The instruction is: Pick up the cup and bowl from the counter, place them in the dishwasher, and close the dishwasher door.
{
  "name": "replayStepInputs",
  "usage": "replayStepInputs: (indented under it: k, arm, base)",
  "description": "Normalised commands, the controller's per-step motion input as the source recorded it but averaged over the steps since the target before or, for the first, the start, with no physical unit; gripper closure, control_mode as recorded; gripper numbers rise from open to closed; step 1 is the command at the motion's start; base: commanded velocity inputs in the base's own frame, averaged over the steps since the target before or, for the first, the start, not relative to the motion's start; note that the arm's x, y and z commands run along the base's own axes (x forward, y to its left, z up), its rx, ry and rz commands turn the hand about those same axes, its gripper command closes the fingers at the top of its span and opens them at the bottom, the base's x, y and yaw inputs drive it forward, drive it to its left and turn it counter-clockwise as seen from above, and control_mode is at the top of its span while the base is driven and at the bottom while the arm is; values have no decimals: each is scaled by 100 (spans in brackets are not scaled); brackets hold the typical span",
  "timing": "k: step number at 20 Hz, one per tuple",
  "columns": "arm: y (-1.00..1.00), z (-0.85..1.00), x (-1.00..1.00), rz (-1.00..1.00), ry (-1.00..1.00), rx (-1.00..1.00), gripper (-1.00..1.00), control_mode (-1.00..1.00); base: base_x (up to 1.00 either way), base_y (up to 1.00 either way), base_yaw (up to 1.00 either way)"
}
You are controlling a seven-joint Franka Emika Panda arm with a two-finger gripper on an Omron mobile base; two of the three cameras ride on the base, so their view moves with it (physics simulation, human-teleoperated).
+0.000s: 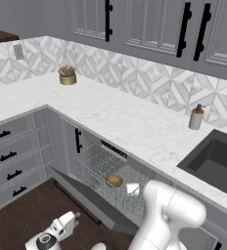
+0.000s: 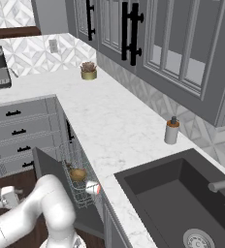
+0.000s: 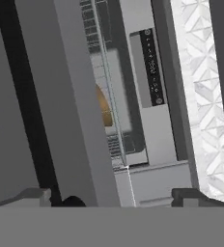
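Tan bowl [image 1: 114, 181] and white cup [image 1: 133, 188] sit in the dishwasher [image 1: 105, 168] rack, while the gripper [image 1: 61, 229], fingers spread and empty, hangs low beside the half-lowered dishwasher door [image 1: 88, 197]; pushing off-centre could let it slip past the edge.

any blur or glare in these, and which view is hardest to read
Left base view: soft but readable, bowl in the rack, no glare. Right base view: pale reflections on the upper cabinet glass. Hand view: hardest, rolled sideways, close to the dishwasher door.
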Motion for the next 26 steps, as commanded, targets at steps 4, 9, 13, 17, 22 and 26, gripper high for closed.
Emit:
replayStepInputs:
  k: [4, 9, 13, 17, 22, 26]
  arm:
    - [0, -87, 66, 0, 0, -15, -100, -100]
    - [1, -94, 63, 0, 1, -16, -100, -100]
    - [2, -90, 53, 0, 1, -15, -100, -100]
    - [0, -77, 50, 0, -1, -22, -100, -100]
    - [-15, -45, 69, -9, -11, -29, -100, -100]
    - [-51, -7, 88, -18, -19, -31, -100, -100]
  base:
    - [0, 0, 0]
    - [0, 0, 0]
    - [0, 0, 0]
    - [0, 0, 0]
    - [0, 0, 0]
    - [0, 0, 0]
